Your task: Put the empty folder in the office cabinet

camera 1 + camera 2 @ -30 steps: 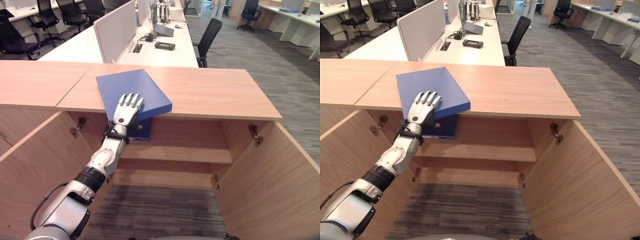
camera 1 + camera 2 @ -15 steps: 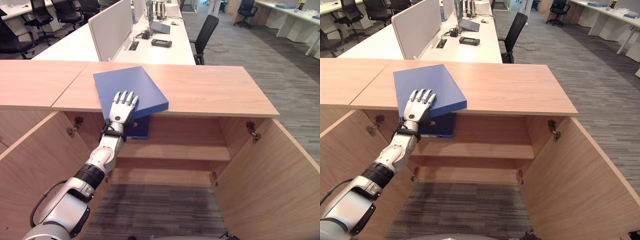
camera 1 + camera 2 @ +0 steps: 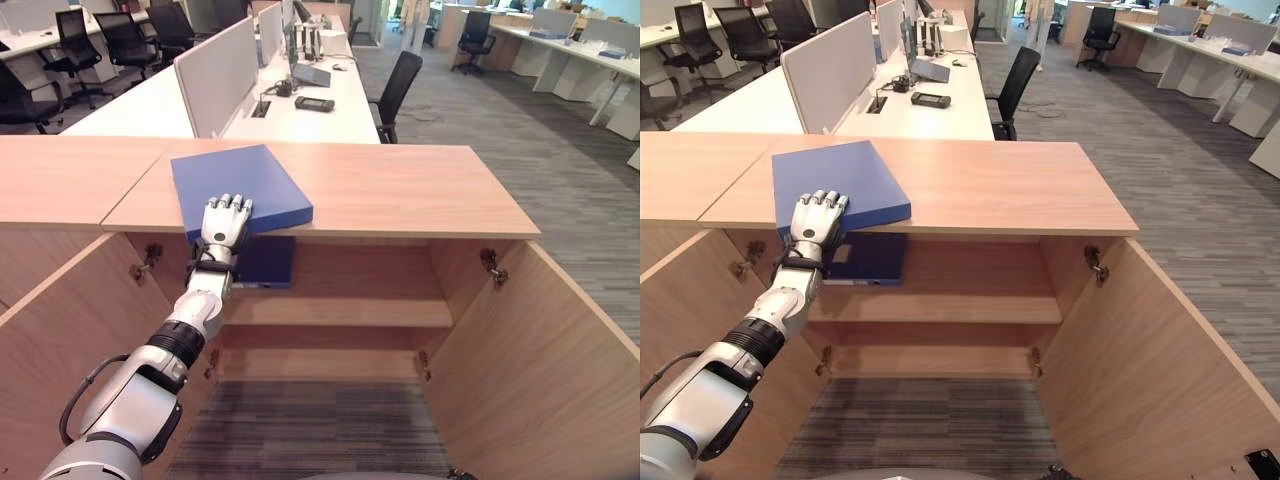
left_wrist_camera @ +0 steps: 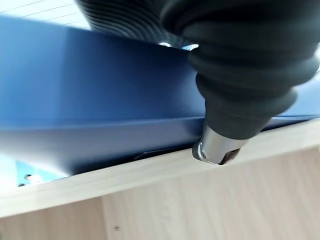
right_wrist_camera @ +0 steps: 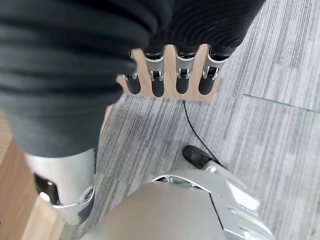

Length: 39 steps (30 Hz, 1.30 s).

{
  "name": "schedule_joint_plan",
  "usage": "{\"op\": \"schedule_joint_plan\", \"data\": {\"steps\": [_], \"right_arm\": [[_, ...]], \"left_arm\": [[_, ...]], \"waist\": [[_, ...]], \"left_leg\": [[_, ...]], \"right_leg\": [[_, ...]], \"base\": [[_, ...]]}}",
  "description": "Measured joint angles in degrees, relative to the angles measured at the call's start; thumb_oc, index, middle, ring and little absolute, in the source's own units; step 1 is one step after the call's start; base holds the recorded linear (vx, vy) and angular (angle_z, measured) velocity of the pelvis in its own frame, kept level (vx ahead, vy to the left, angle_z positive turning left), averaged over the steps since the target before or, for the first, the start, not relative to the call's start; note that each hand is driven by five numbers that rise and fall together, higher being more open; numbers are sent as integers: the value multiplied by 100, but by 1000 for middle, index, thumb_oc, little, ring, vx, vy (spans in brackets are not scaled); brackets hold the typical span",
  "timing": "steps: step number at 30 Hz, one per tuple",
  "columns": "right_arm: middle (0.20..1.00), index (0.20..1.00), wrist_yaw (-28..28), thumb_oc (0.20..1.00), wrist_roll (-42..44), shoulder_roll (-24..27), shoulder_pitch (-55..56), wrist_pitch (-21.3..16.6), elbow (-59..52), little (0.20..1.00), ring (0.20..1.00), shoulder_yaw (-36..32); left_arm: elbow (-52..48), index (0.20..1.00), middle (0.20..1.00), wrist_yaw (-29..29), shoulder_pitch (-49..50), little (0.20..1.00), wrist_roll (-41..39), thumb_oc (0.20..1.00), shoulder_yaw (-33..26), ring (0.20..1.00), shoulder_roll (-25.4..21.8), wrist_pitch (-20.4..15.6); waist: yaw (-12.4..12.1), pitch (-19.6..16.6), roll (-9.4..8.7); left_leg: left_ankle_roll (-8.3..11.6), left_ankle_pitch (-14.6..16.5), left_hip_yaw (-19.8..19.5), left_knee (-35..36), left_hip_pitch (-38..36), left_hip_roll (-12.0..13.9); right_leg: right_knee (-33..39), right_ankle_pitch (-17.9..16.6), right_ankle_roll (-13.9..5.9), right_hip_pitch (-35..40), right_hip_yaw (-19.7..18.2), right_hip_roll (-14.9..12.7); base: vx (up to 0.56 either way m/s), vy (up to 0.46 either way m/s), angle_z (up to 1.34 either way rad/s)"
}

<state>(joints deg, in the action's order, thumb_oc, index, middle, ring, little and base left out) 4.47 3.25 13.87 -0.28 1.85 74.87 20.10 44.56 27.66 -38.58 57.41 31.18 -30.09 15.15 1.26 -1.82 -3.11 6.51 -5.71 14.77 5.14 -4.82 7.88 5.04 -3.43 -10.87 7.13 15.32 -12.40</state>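
The left end of the cabinet's upper shelf [image 3: 340,310] is being taken up by a second blue folder [image 3: 265,262]; the rest is being left open.

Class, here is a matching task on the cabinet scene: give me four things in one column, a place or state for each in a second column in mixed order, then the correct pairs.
Things
1. blue folder
2. left hand
3. second blue folder
4. cabinet doors

Places or states
A. swung wide open
B. lying on the upper shelf inside the cabinet
C. lying flat on the cabinet top, corner past the front edge
D. fingers laid on the folder's near edge

Pairs: 1-C, 2-D, 3-B, 4-A
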Motion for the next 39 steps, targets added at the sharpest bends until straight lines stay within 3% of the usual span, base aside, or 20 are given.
{"op": "schedule_joint_plan", "data": {"steps": [9, 11, 12, 13, 15, 17, 22, 30, 33, 36, 39], "right_arm": [[1000, 1000, 1, 1000, 6, 89, 27, -22, 7, 1000, 1000, 7], [1000, 1000, 1, 1000, 9, 88, 38, -47, -5, 1000, 1000, -1], [1000, 1000, 3, 1000, 11, 93, 76, -23, -96, 1000, 1000, -50], [1000, 1000, 6, 1000, 15, 59, 197, -44, -324, 1000, 1000, -261], [1000, 1000, 9, 1000, 190, 46, 314, -62, -710, 1000, 1000, -458], [1000, 1000, 9, 1000, 321, 25, 332, -112, -713, 1000, 1000, -467], [1000, 1000, 9, 1000, 471, 61, 235, -173, -1080, 1000, 1000, -510], [1000, 1000, 18, 1000, 714, 287, 330, -291, -1977, 1000, 1000, -784], [1000, 1000, 21, 1000, 750, 350, 381, -314, -2059, 1000, 1000, -898], [1000, 1000, -10, 1000, 919, 352, 328, -315, -2045, 1000, 1000, -900], [1000, 1000, -165, 1000, 923, 352, 310, -312, -2036, 1000, 1000, -916]], "left_arm": [[214, 200, 200, 43, -157, 200, -32, 200, 215, 200, -216, -20], [-598, 200, 200, -36, 161, 200, -143, 200, -159, 200, -288, -37], [-1646, 200, 200, -128, 651, 200, -315, 200, -542, 200, -381, -137], [-3677, 200, 200, -182, 1892, 200, -539, 200, -1294, 200, -380, -518], [-4950, 200, 200, -230, 3012, 200, -1104, 200, -2074, 200, -80, -1094], [-5155, 200, 200, -241, 3239, 200, -1548, 200, -2133, 200, -9, -1483], [-5900, 200, 200, -621, 4160, 200, -3036, 200, -2735, 200, 40, -2308], [-6254, 200, 200, -1166, 4962, 200, -4663, 200, -3667, 200, 270, -2627], [-6287, 200, 200, -1364, 5039, 200, -5037, 200, -3739, 200, 272, -2629], [-6347, 200, 200, -1753, 5043, 200, -6016, 200, -3747, 200, 275, -2633], [-6472, 200, 200, -2580, 5072, 200, -7569, 200, -3700, 200, 211, -2562]], "waist": [[-20, -13, -13], [-27, 17, -36], [-104, 81, -72], [-200, 224, -148], [-232, 329, -181], [-432, 384, -146], [-528, 425, -34], [-563, 455, 142], [-658, 456, 140], [-702, 457, 136], [-684, 466, 133]], "left_leg": [[2, 7, 24, 2, 13, 8], [0, 5, 22, 2, 40, 9], [0, 1, 25, 0, 40, 8], [5, 8, -6, 0, -1, 7], [7, 11, -13, -1, 0, -2], [3, 12, -92, -2, 7, -2], [-17, 51, -136, 4, 3, -2], [-23, 16, -219, 43, 42, -3], [-6, -14, -280, 2, 51, -5], [-5, -14, -316, 2, 50, -6], [-3, -16, -318, 2, 47, -6]], "right_leg": [[2, -11, -26, -27, -31, 0], [4, -12, -26, -51, -30, 0], [-1, -22, -17, -36, -32, 5], [9, -32, -2, 17, -1, 2], [3, -29, 4, 16, 3, -3], [1, -11, -3, 64, 81, -1], [33, 22, -42, 100, 116, -3], [35, 29, -33, 113, 183, 1], [34, 33, -21, 146, 261, 4], [34, 37, -14, 172, 286, 6], [34, 37, -14, 175, 286, 6]], "base": [[0, 0, -2], [0, 0, 0], [11, -5, 6], [5, -3, 8], [-12, -1, 8], [-9, -1, 15], [-2, -8, 6], [0, -1, 3], [-7, -1, 12], [-9, 5, 5], [0, 0, 0]]}}
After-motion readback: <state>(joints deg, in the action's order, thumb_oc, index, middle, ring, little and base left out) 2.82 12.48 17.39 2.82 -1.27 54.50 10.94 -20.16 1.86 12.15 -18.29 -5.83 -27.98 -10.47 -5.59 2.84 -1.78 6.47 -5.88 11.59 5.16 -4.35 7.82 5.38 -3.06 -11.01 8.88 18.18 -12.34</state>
